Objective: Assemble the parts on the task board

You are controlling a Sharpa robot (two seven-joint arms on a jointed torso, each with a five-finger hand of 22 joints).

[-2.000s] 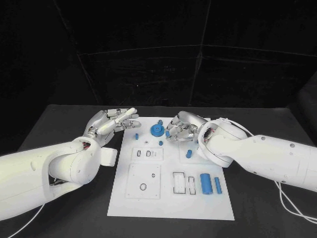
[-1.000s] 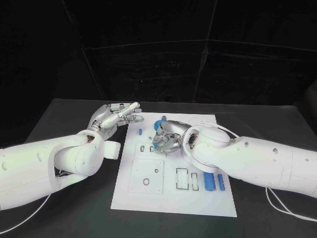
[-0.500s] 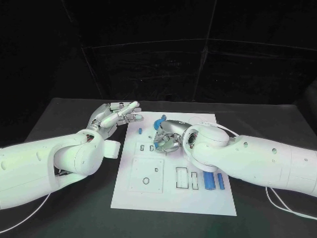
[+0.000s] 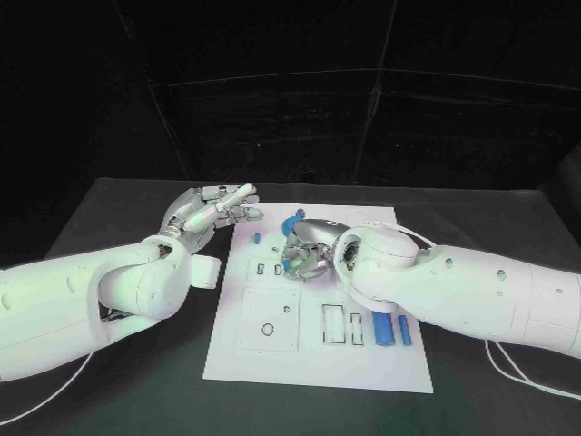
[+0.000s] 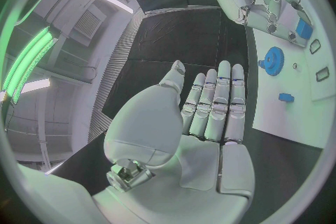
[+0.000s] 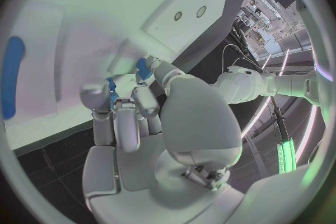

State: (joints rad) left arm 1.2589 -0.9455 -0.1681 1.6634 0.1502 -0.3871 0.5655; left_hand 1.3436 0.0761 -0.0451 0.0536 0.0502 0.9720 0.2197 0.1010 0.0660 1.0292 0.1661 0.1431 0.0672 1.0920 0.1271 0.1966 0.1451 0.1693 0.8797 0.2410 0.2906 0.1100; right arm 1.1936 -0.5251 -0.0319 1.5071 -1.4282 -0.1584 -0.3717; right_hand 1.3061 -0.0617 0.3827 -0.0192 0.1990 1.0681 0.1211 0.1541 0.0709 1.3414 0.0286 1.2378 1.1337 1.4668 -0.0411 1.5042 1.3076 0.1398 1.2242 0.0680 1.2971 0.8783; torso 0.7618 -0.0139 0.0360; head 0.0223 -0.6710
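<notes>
The white task board (image 4: 320,359) lies in the middle of the table. My right hand (image 4: 304,252) hovers low over the board's upper middle, by the small slots, and pinches a small blue part (image 6: 143,67) in its fingertips; the same small blue part (image 5: 303,28) shows in the left wrist view. A blue gear (image 4: 295,223) stands just beyond that hand, also seen as the gear (image 5: 271,60). A small blue piece (image 4: 255,238) lies near the board's left edge. Two blue cylinders (image 4: 393,330) lie at the right. My left hand (image 4: 212,210) is open, off the board's upper left corner, fingers stretched out together.
Rectangular recesses (image 4: 341,326) and a square plate with a ring and small holes (image 4: 269,320) mark the board's near half. A white cable (image 4: 526,386) trails on the black table at the right. Bare table lies on both sides of the board.
The camera has shifted since two seconds ago. My right hand has moved left, from the board's upper right to above the small slots. Over the last second both hands have stayed nearly still.
</notes>
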